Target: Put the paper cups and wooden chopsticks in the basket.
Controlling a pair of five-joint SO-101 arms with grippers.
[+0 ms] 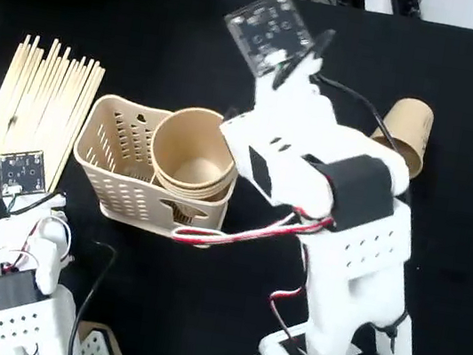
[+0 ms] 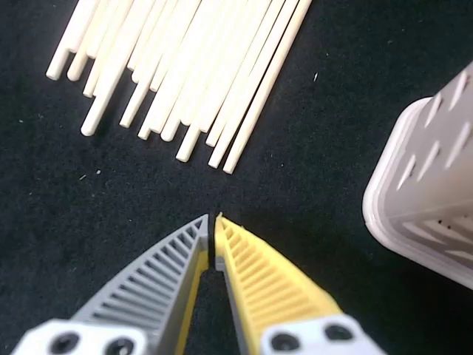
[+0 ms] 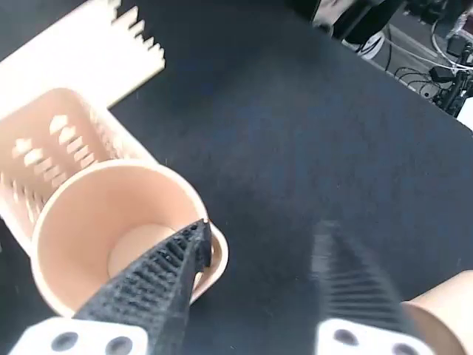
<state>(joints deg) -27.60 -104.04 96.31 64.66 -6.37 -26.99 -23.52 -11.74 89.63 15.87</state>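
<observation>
Nearest the robot's base, the left gripper [image 2: 214, 222] hangs low over the black table [image 1: 197, 315] with its grey and yellow claw pressed shut, tip against tip, holding nothing. Just beyond its tips lie the wooden chopsticks [image 2: 185, 74], a loose flat row of pale sticks side by side. Their long axes run away from the robot, leaning slightly toward the basket, and their uneven near ends point back at the claw. To pick one up well, the claw would likely need to open, straddle a single stick crosswise near its end, and close there, since the sticks lie touching and a neighbour could be dragged along. Beside the sticks sits the slotted beige basket [image 1: 114, 154], and a stack of paper cups [image 1: 191, 152] stands mouth-up in the end farther from the sticks. The right gripper [image 3: 262, 233] is over that stack with its black claw spread wide and empty, one finger [image 3: 159, 277] above the cup's rim. Lifting straight up would probably avoid snagging the rim. Farthest off, well apart from the basket, one paper cup [image 1: 406, 132] lies on its side, its long axis roughly pointing away from the robot. Which end is the mouth is unclear.
</observation>
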